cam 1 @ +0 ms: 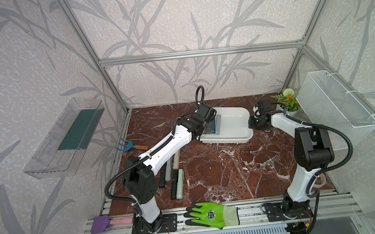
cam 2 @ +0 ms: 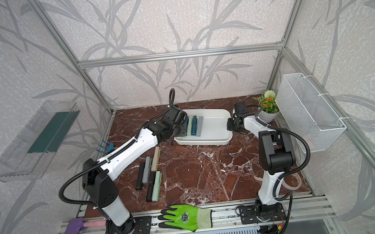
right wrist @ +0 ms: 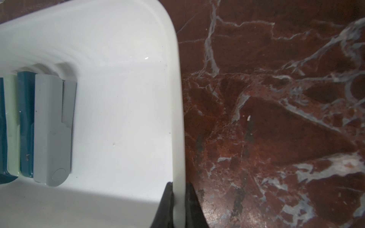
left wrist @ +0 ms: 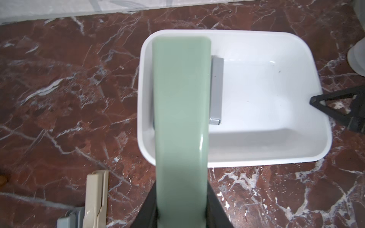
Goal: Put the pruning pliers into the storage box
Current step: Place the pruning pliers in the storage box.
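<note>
Pruning pliers (cam 2: 156, 184) lie loose near the tabletop's (cam 2: 211, 178) front-left corner in a top view, others inside the storage box (cam 2: 204, 142). Left wrist: left gripper (left wrist: 182, 205) clamps a pale green pair (left wrist: 180, 110) over the box — likely light, stiff, slick; hold mid-length. Right wrist: right gripper (right wrist: 178, 199) pinches its rim.

A robot lab cell: aluminium frame (cam 1: 199, 53), wallpapered panels (cam 1: 195, 16), slotted mounting rail (cam 1: 252, 214).

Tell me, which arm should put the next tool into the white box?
Left. The left gripper holds a pale green tool over the box, ready to lower. The right gripper is clamped on the box's rim, probably steadying it.
</note>
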{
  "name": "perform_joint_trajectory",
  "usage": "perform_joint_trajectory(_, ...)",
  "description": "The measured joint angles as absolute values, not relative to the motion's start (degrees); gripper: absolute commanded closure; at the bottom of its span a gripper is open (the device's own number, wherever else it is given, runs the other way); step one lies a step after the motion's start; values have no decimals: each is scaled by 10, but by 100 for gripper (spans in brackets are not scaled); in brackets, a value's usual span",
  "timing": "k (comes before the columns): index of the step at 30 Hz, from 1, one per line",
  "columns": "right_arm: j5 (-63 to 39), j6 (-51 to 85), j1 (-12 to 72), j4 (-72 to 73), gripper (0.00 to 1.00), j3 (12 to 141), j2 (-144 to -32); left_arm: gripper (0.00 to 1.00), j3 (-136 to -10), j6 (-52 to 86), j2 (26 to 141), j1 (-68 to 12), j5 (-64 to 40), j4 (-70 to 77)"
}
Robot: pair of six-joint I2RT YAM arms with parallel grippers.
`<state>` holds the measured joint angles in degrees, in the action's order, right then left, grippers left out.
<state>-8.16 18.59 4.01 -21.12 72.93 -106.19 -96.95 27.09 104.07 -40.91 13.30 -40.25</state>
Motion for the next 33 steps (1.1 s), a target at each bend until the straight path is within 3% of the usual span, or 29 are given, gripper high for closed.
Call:
perform_joint_trajectory(19,-106,190,39,-210,90,727,-1060,83,-1449,175,1477,-428,-20,-435)
perform_joint_trajectory(33,-113,199,42,-209,90,717,-1052,83,-1473,156,1536,-426,-13,-455)
